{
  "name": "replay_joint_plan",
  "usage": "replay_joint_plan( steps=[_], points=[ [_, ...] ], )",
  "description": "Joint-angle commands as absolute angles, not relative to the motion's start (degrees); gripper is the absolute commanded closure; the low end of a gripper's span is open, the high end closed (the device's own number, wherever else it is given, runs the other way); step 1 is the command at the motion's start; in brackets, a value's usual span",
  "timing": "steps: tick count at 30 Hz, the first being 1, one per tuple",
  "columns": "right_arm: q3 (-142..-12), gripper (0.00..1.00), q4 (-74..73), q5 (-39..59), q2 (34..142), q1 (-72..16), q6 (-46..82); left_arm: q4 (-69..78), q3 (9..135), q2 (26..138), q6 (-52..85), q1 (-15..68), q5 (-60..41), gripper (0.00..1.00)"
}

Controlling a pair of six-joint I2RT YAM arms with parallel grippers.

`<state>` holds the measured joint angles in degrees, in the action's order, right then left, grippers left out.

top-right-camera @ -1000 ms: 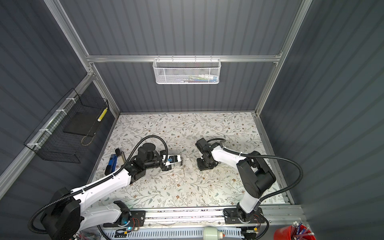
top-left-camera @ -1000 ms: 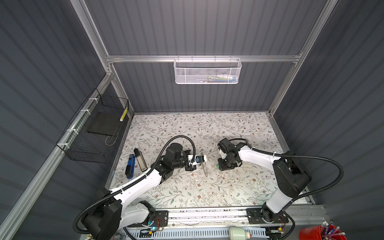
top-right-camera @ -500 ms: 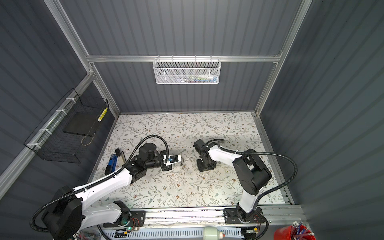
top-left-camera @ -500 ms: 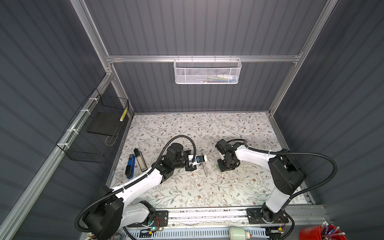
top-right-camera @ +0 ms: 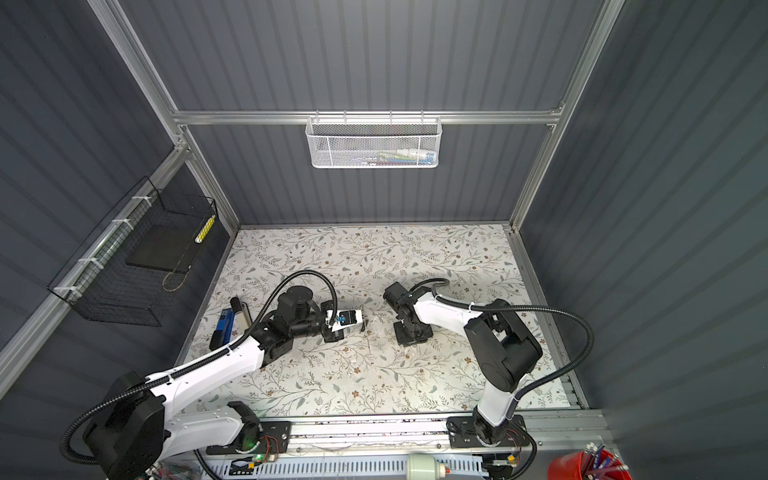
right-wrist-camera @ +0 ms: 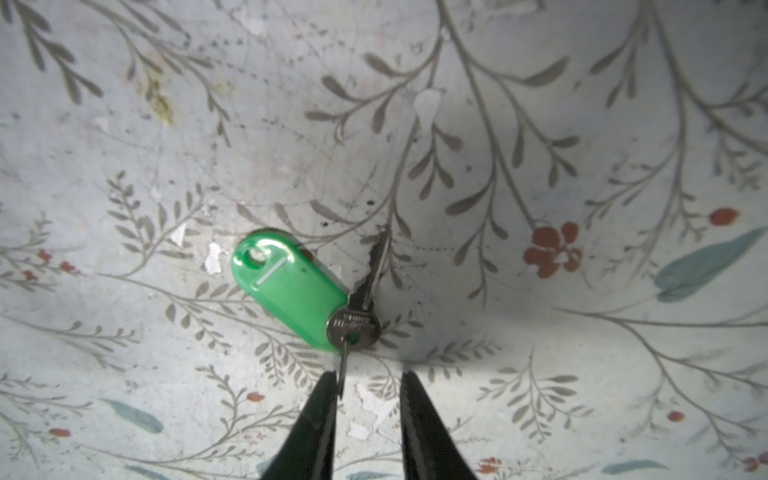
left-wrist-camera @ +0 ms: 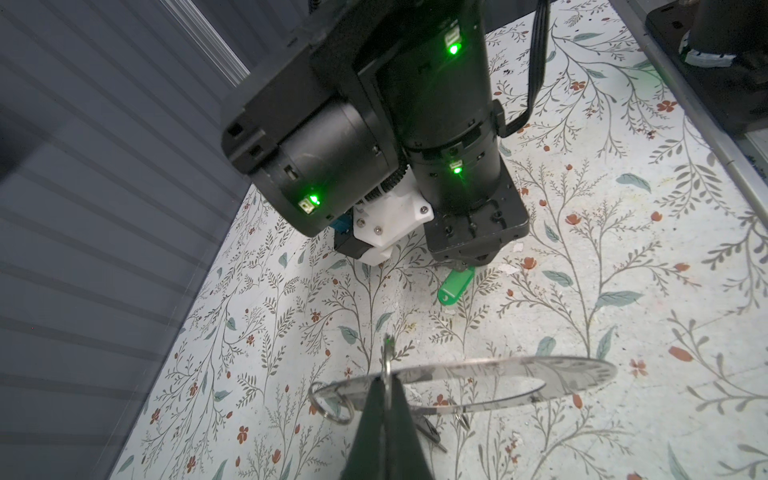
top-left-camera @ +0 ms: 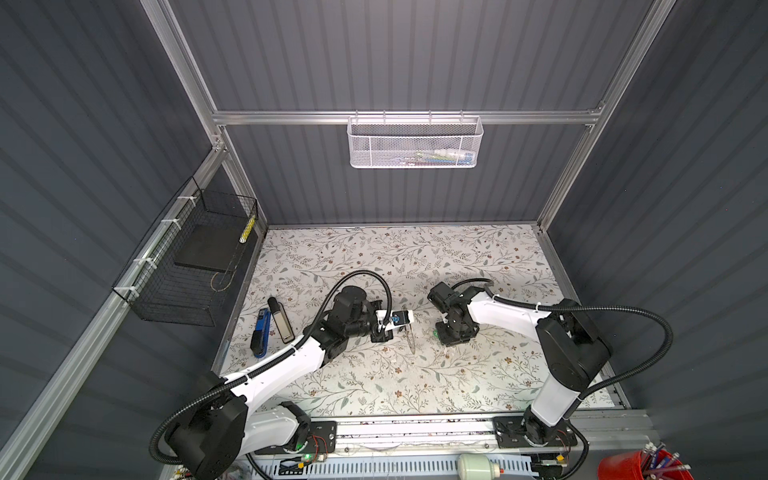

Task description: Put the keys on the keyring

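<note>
Key [right-wrist-camera: 365, 291] overlapping tag [right-wrist-camera: 286, 286]; likely light, thin, slippery.
Left gripper [left-wrist-camera: 385, 384] clenched on keyring [left-wrist-camera: 540, 374]; right gripper [right-wrist-camera: 368, 382] parted, empty, near tag; best pinched by loop [right-wrist-camera: 343, 365].

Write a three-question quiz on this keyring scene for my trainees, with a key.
1. True or false: the left pincer is shut on the keyring.
2. Where is the green tag? A hanging on the keyring; B flat on the table by the right pincer; C gripped in the left pincer.
3. Fill in: the head of the key overlaps the ___ tag.
Key: 1 true; 2 B; 3 green.
</note>
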<state>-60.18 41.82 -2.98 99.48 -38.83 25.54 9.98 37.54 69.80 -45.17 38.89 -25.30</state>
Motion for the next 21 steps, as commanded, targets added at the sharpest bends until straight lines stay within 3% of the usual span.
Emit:
replay_joint_plan(
  steps=[1,9,21],
  points=[
    [-61.3,0.75,43.2,-4.1,99.0,-39.2,25.5,11.7,39.0,69.9,-44.1,38.5,-26.7,1.0],
    [-61.3,0.79,41.7,-3.9,99.4,-39.2,24.3,11.8,39.0,70.1,-43.9,38.5,-26.7,1.0],
    [-61.4,0.93,41.1,-3.4,100.2,-39.2,23.6,11.8,39.0,70.2,-43.9,38.5,-26.8,1.0]
  ],
)
